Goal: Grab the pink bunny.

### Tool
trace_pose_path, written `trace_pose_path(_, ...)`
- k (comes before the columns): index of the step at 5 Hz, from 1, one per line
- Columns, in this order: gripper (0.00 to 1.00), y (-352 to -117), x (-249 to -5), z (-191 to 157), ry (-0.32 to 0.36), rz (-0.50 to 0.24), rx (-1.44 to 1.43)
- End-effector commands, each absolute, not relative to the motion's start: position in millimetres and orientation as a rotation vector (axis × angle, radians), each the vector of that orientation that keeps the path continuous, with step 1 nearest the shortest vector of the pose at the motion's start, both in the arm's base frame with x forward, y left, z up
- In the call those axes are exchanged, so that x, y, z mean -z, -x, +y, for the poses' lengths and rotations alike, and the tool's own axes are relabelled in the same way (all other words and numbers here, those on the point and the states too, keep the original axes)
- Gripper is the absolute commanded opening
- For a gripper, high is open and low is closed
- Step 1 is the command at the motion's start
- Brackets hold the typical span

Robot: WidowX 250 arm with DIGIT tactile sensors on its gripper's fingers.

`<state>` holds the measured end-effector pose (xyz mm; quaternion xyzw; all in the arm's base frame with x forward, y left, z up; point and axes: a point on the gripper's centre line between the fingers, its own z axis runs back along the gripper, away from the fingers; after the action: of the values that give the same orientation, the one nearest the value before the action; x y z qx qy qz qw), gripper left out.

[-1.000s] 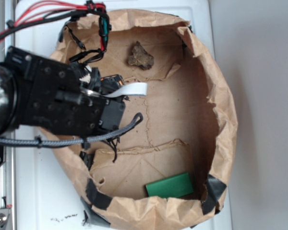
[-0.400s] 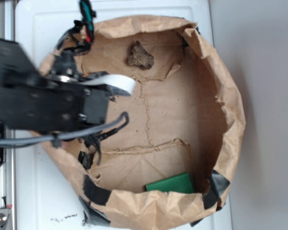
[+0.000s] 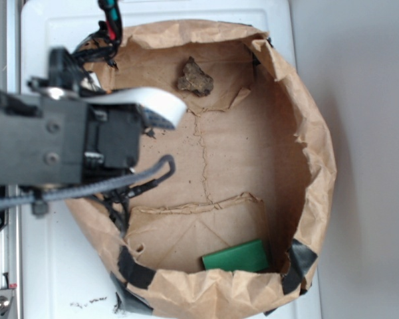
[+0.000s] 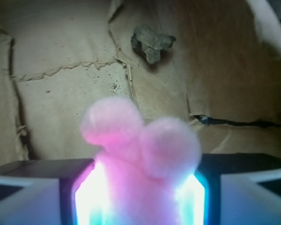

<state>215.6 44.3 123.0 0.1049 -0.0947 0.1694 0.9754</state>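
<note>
And there it is in the wrist view: the pink bunny (image 4: 140, 164) sits squarely between the two fingers (image 4: 33, 197), its rounded fuzzy lobes poking up above them and its lower body washed out in bright glare. The jaws are clamped on the plush from both sides. The gripper (image 4: 139, 199) has it!

Up in the exterior view the arm (image 3: 46, 143) has climbed and pulled back toward the left rim of the paper bag basin (image 3: 312, 153). A second ago it was lower and further in over the brown floor; now it looms larger, blurred, and covers more of the left wall. The bunny itself is hidden under the arm in this view, so the wrist camera is the only proof of the catch. The floor behind the toy in that view looks well apart from it, which suggests the bunny is lifted clear rather than dragged, though I can't be sure of that from here.

Everything else holds position. The brown lump (image 3: 194, 77) rests near the far edge of the basin floor, same spot throughout, and shows again in the wrist view (image 4: 152, 42) beyond the bunny's lobes. The green block (image 3: 235, 256) stays tucked against the near rim, untouched.

So the grab looks essentially done. What's left, by my reading, is simply keeping that squeeze firm, since soft plush can slip.
</note>
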Motion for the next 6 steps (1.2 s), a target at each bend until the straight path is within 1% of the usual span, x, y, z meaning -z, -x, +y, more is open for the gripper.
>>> trace_pose_path(1, 0.0, -234, -164, 49, -0.119, -0.277, -0.143)
trace_pose_path(2, 0.0, -245, -170, 41, -0.092, -0.287, -0.063)
trace_pose_path(3, 0.0, -256, -174, 30, -0.149, -0.306, -0.064)
trace_pose_path(4, 0.0, -261, -178, 28, -0.138, -0.29, -0.057)
trace_pose_path(5, 0.0, -261, -185, 24, -0.091, -0.278, -0.035)
trace_pose_path(6, 0.0, -263, -184, 21, -0.089, -0.286, -0.043)
